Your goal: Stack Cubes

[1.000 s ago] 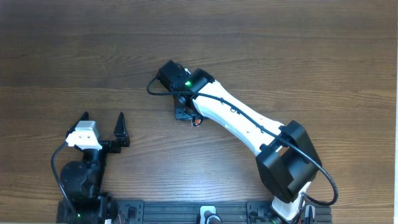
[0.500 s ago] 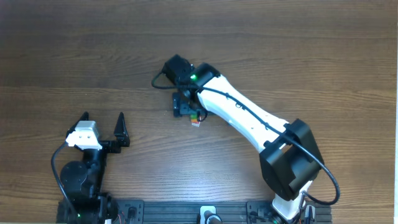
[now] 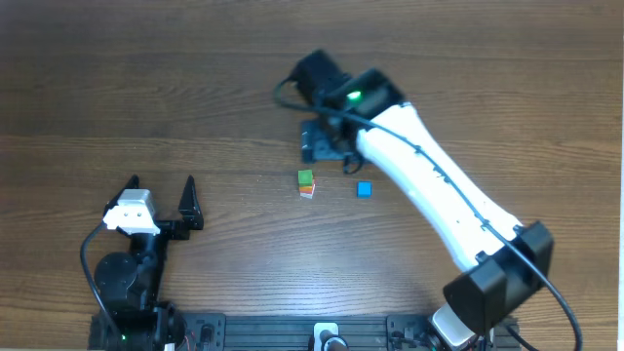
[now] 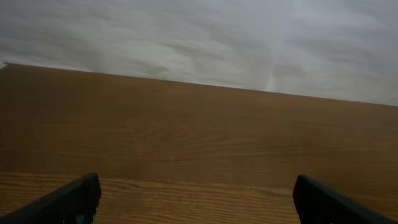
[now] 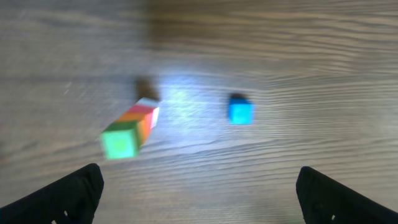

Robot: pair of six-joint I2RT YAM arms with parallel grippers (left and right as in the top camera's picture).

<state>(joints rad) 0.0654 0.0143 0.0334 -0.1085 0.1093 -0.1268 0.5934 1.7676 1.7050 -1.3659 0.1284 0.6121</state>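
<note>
Lifted off the cube stack [image 5: 130, 130], right jaws spread, stack and blue cube [image 5: 240, 112] below, between them; left jaws likewise spread.

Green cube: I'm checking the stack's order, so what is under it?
Beneath the green cube an orange cube, a red cube and a pale bottom piece show along one side. Their tops are covered, as is the table under them.
</note>
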